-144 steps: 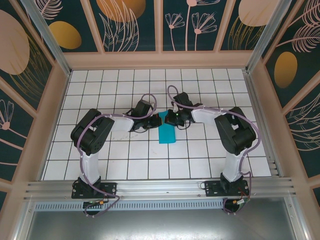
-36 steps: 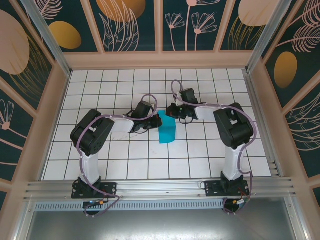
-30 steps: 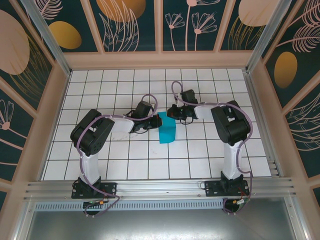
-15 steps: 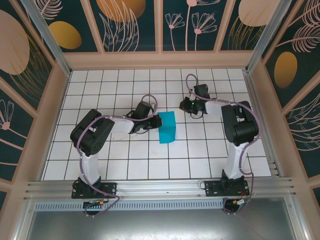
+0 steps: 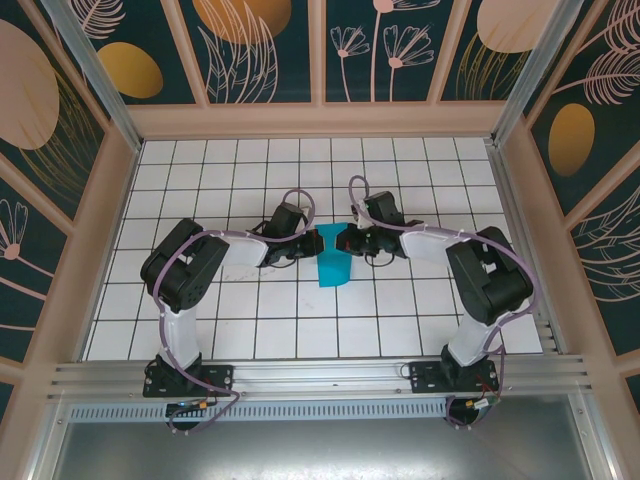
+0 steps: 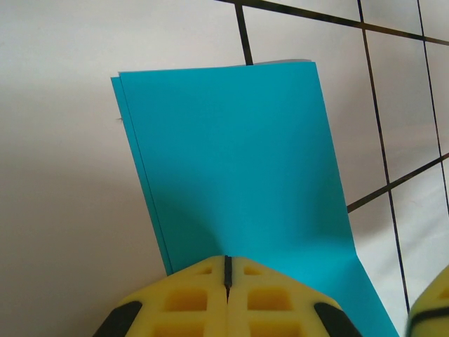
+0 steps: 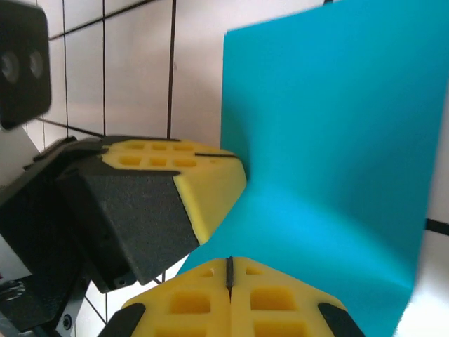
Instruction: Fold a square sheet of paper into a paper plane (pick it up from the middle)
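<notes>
Item: the square sheet of paper [image 5: 333,265], plain teal, now doubled over into a narrow rectangle. Two layers show along its left edge in the left wrist view.
Location: flat on the white-tiled desk [image 5: 250,320], mid-field, between the two arms. Its far end is at the grippers and its near end lies free.
Left gripper [image 6: 226,263]: jaws closed, yellow tips together, set at the sheet's edge.
Right gripper [image 7: 229,261]: jaws closed likewise, at the same end of the sheet, just beside the left one.
Hold: cannot tell whether either gripper pinches a layer or merely presses on it. The paper curves up slightly near the right tips.
Handling, judged: very light, thin and limp. Likely to slide on the smooth tiles and buckle if pushed. Creases are permanent, so a stray pinch would mar the plane.
Where to grasp, judged: by an edge or along the fold, with one gripper pinning while the other lifts a single layer.
</notes>
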